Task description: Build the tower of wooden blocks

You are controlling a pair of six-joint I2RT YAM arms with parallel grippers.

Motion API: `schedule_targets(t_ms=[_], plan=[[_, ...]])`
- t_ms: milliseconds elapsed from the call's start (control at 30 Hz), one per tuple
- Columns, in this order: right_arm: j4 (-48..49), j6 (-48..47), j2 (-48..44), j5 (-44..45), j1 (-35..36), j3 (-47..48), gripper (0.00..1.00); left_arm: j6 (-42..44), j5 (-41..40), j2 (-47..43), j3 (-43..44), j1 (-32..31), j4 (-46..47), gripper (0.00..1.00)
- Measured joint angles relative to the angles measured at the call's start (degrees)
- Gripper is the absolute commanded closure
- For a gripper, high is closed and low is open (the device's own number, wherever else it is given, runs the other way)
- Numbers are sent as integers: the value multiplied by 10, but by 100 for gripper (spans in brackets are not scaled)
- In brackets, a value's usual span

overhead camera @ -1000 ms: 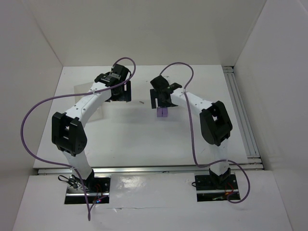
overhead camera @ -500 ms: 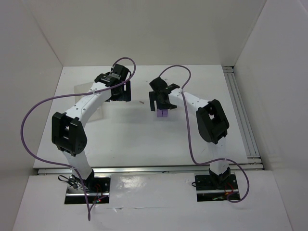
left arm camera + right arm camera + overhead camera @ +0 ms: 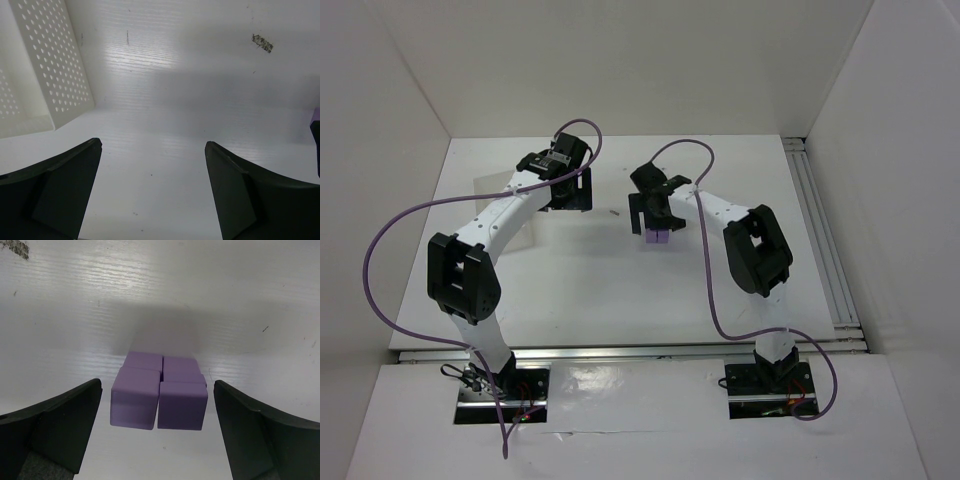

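The tower is a tight cluster of light-purple blocks (image 3: 157,395) stacked two across on the white table, also in the top view (image 3: 656,239). My right gripper (image 3: 157,385) is open and straddles the cluster, with a gap between the blocks and each finger (image 3: 70,415). In the top view the right gripper (image 3: 655,215) hangs just over the blocks. My left gripper (image 3: 153,145) is open and empty over bare table, left of the blocks (image 3: 570,190). No dark blue notched block is in view.
A white perforated tray (image 3: 45,60) stands at the far left of the left wrist view, and shows faintly beside the left arm from above (image 3: 500,195). White walls close in the table on three sides. A rail (image 3: 820,230) runs along the right edge.
The right arm has moved a little and its gripper has come down over the purple blocks. The left arm has not moved.
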Motion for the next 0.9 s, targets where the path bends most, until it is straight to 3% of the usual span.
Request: schedule_targets(t_ms=[900], plan=[[5, 9, 23, -6, -5, 0, 16, 0, 0, 0, 0, 0, 0, 3]])
